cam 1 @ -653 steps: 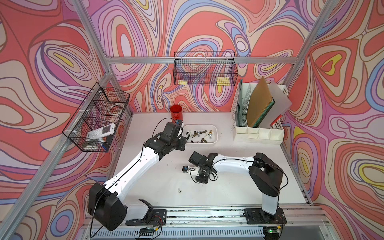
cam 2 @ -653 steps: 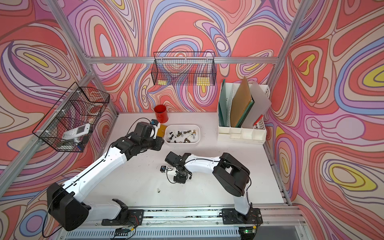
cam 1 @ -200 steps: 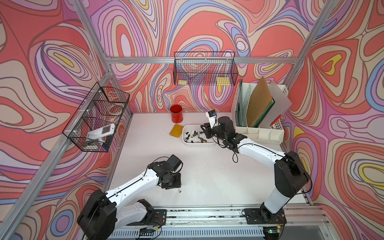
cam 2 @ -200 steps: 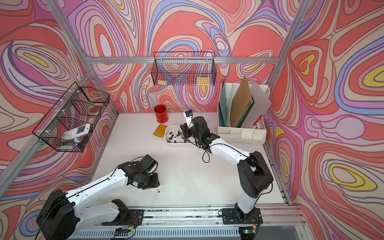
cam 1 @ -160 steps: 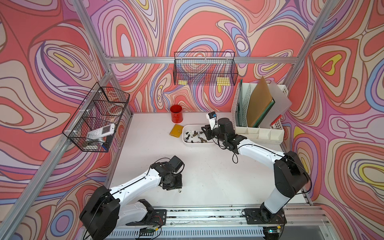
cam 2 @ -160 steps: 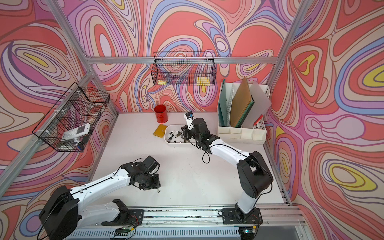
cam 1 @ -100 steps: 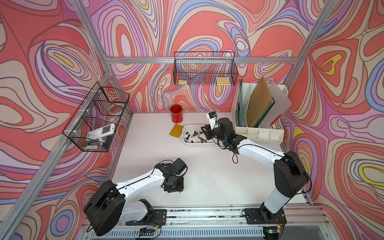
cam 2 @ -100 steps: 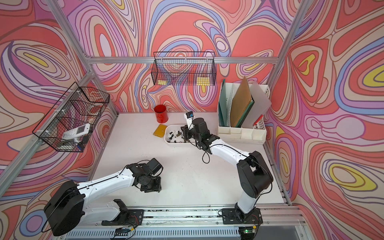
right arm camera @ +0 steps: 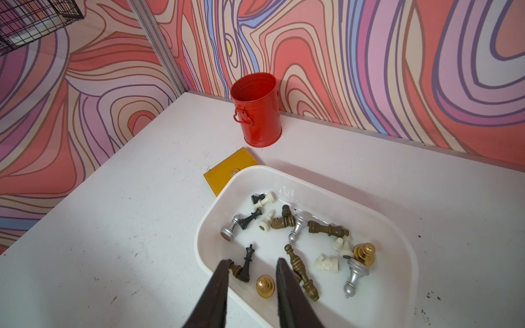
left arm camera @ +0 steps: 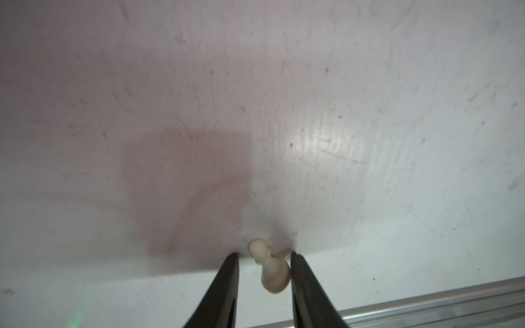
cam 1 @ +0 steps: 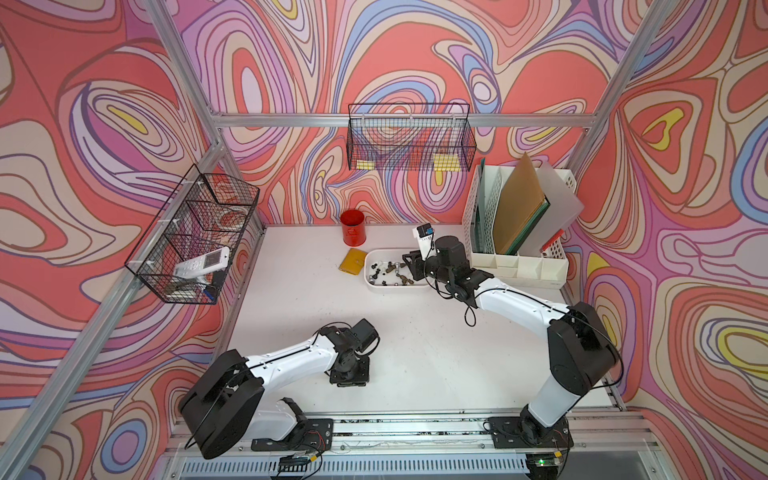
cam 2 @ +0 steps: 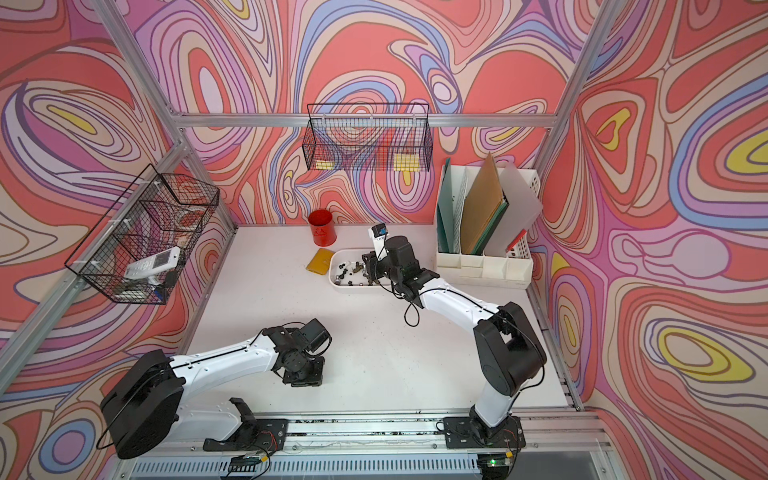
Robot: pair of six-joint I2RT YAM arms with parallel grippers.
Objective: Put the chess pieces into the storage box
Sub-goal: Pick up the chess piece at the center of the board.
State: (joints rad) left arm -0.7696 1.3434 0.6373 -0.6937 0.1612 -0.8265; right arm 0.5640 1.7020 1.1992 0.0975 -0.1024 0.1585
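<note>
Swirling red, pink and lilac walls enclose a scuffed white counter [cam 1: 415,340]. At its back, the box [cam 1: 395,289] holds a jumble of pieces [right arm camera: 295,227] in black, brown, gold, silver and cream, most lying on their sides. The right arm [cam 1: 515,303] reaches over the box's end nearest the organiser [cam 1: 519,266], hiding that end in both top views. Its jaws hang apart above the box's near rim, with nothing between them. A yellow wallet [cam 1: 354,261] lies at the box's corner nearest the red cup [cam 1: 353,227], partly hidden behind the rim in the right wrist view. The cup stands just beyond it, by the wall.

Well apart, near the front rail, the left arm [cam 1: 291,361] points down at the counter, its wrist covering the spot in both top views. The left wrist view shows one cream pawn [left arm camera: 270,269] lying on the counter between jaws that stand apart, its base at one jaw and a gap at the other. Two wire baskets [cam 1: 409,137] hang on the walls, one holding a handset [cam 1: 201,264].
</note>
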